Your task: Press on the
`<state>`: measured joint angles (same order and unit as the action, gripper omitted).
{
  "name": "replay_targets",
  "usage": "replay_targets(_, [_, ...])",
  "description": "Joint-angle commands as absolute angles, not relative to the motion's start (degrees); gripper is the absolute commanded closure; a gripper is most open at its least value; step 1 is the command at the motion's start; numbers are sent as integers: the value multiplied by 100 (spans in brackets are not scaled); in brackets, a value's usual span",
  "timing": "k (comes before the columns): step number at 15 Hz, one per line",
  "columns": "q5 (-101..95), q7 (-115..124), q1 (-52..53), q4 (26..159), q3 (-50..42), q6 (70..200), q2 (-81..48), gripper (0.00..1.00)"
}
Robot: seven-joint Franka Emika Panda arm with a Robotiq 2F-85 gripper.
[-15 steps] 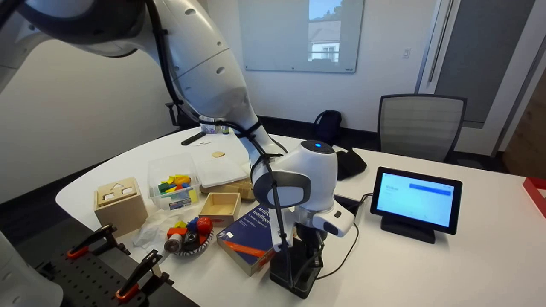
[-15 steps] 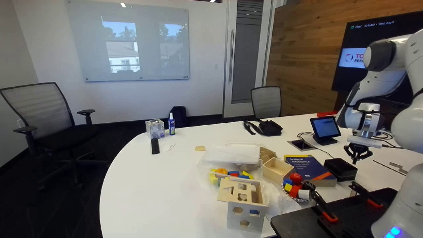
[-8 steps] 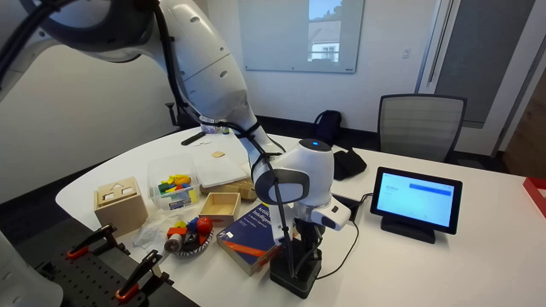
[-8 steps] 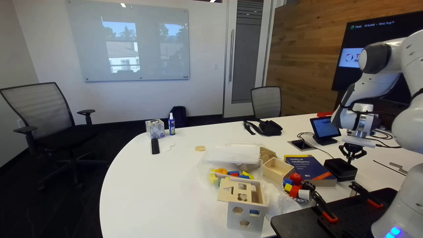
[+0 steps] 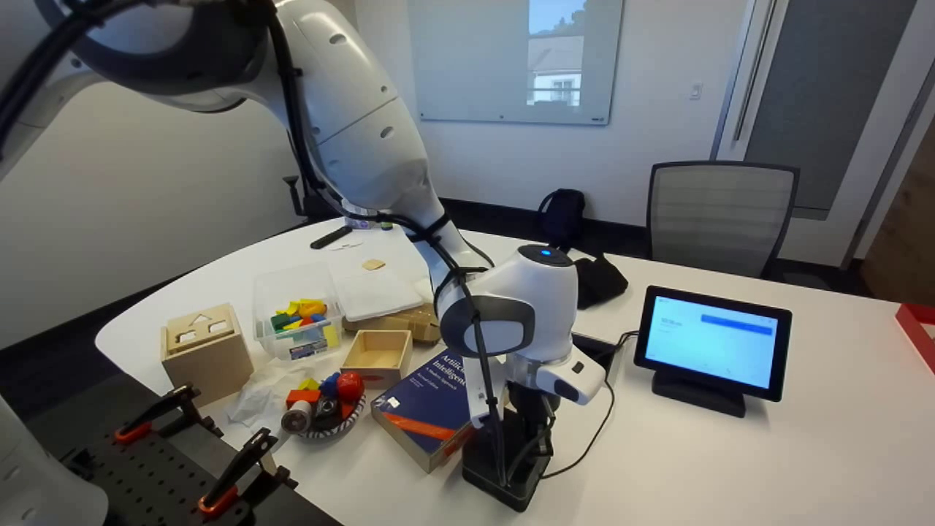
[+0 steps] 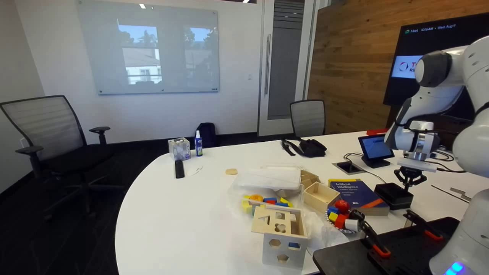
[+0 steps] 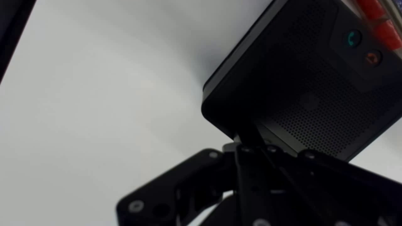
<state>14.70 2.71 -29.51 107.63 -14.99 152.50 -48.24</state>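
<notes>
A black speaker box [image 7: 314, 103] with a perforated top lies on the table; it also shows in both exterior views [image 5: 504, 478] [image 6: 393, 196]. In the wrist view, a green call button [image 7: 352, 38] and a red hang-up button [image 7: 373, 57] sit at its far end, away from my fingers. My gripper [image 7: 251, 136] is shut with nothing seen between its fingers. It points down over the box's near corner, also in both exterior views [image 5: 546, 447] [image 6: 407, 187]. The fingertips are dark against the box, so I cannot tell whether they touch it.
A thick blue book [image 5: 424, 409] lies right beside the box. A tablet on a stand [image 5: 712, 343] is farther off, with a cable [image 5: 595, 438] running near the box. A bowl of blocks [image 5: 336, 427], an open wooden box [image 5: 380, 354] and a clear bin [image 5: 292, 336] stand nearby.
My shut gripper has barely moved and sits over the box's edge in an exterior view. Over the last half second it shifted slightly back. The box and other objects have not moved.
</notes>
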Motion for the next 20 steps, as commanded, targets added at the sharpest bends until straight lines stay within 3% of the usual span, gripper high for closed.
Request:
replay_targets(1, [1427,465,-2914,10631,-1546,15090,-4884,100])
replay_targets(20, [1226,898,-2506,10546,-1834,15307,-5240,100])
